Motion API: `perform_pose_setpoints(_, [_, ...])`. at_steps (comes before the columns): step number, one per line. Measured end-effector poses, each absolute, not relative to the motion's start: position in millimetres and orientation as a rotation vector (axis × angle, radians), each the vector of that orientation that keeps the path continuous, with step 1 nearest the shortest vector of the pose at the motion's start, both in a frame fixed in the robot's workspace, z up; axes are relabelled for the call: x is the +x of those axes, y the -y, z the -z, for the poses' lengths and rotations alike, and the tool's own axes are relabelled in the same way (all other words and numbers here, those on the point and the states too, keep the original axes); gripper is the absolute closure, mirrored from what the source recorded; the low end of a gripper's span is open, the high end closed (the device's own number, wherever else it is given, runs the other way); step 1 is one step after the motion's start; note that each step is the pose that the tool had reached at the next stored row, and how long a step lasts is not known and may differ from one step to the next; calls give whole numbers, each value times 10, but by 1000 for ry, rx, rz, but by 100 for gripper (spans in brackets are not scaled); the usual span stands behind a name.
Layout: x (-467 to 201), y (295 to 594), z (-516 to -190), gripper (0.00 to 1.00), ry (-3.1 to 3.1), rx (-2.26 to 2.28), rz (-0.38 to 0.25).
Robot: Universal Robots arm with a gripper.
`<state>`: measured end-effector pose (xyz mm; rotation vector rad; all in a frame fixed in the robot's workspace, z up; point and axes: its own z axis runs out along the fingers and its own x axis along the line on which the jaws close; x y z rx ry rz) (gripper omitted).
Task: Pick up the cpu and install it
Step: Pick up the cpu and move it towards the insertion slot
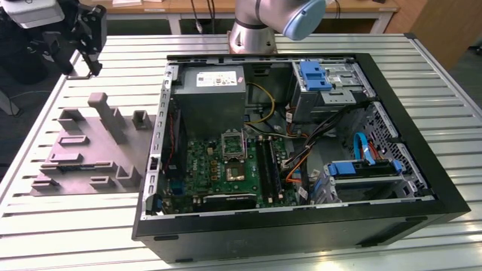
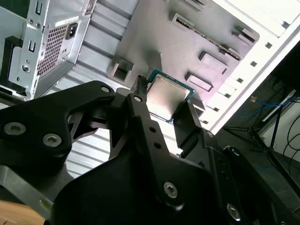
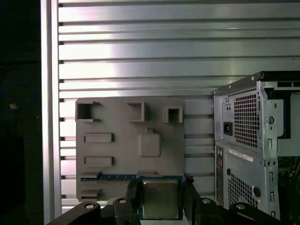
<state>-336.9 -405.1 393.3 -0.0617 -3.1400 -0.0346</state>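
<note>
One open black computer case (image 1: 416, 131) stands just beside the grey moulded plastic tray (image 3: 126, 154) on the slatted metal table (image 3: 140, 51). Above that tray and clear of it, the black two-fingered gripper (image 3: 160, 187) has its jaws pinching the small square silver-topped cpu (image 3: 161, 201) by opposite edges.

Free: slatted metal table (image 1: 68, 226), exterior view's lower left. Blocking: upright-posted grey moulded plastic tray (image 1: 84, 151), black open computer case (image 1: 301, 232).
</note>
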Motion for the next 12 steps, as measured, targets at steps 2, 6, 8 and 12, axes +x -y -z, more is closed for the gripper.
perform_pose_setpoints(2, [-3152, 4051, -3933, 53, 3140, -62, 35])
perform_pose_setpoints(6, [-3070, 4051, -3933, 53, 3140, -62, 35])
perform_pose_setpoints(8, [-3069, 4051, -3933, 53, 3140, -62, 35])
perform_pose_setpoints(12, [-3068, 4051, -3933, 53, 3140, -62, 35])
